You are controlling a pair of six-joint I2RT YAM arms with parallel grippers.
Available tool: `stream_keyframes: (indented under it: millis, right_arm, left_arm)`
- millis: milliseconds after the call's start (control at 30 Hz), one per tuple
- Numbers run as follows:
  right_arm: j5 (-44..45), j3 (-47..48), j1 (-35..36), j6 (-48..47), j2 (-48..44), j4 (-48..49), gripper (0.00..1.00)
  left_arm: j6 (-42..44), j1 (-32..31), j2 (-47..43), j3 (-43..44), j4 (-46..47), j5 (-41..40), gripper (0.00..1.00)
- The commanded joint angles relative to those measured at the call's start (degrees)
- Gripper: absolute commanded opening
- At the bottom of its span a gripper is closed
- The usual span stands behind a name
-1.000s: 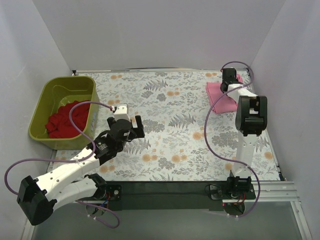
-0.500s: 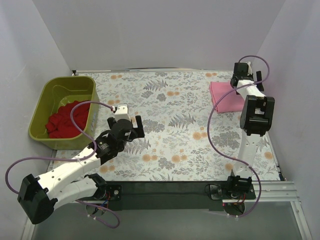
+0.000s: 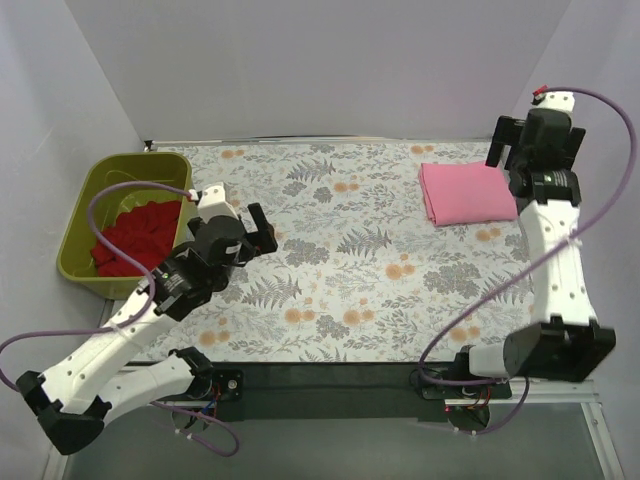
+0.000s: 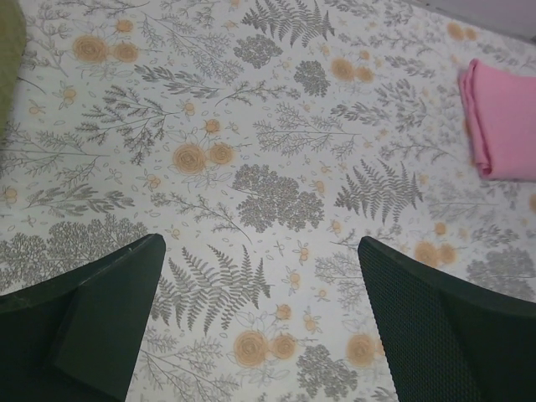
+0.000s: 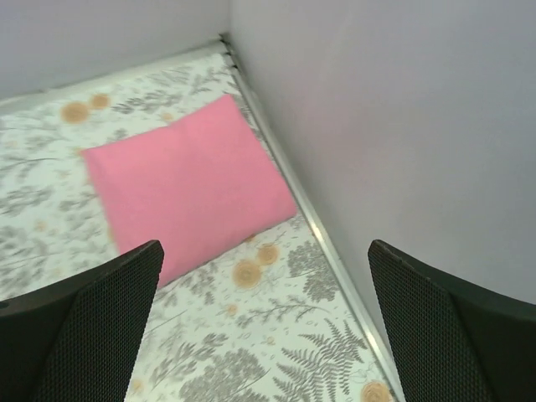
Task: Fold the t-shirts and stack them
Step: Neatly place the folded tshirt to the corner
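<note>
Top external, pink t-shirt (image 3: 467,193) folded, red t-shirt (image 3: 135,235) in tub (image 3: 78,225), left hand (image 4: 260,251) and right hand (image 5: 265,251) spread wide, empty.

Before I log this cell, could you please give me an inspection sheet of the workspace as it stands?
Surface: floral-print table, flat, no spills seen.
Job's things: pink tee folded, far right by the wall; red tee crumpled in the tub, not yet folded or stacked.
Clutter: olive tub at far left; nothing else seen.
Grippers: left end effector open, empty, over bare table; right end effector open, empty, raised by the pink tee.
Cables: purple cables; the left arm's loops over the tub, the right arm's hangs free.
Surroundings: plain pale walls on three sides.
</note>
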Motion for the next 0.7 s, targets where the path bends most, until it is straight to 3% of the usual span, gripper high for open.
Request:
stream_keyframes:
  millis: [0, 167, 400, 667]
  right_arm:
    - [-12.09, -6.03, -0.05, 4.82, -9.48, -6.87, 0.98]
    - [-20.01, -17.28, 0.21, 7.72, -30.76, -6.69, 0.98]
    - [-11.33, -25.27, 11.01, 5.97, -49.99, -7.22, 0.98]
    - [-7.54, -33.73, 13.84, 2.36, -66.46, -5.2, 0.98]
  left_arm:
    - [-6.79, 0.35, -3.22, 7.75, -16.4, -3.11, 0.93]
    - [-10.06, 0.35, -9.9, 11.2, -23.02, -4.43, 0.94]
    - [-11.74, 0.35, -21.06, 11.56, -28.83, -7.24, 0.95]
    - [-11.21, 0.35, -31.88, 5.76, -28.13, -9.0, 0.96]
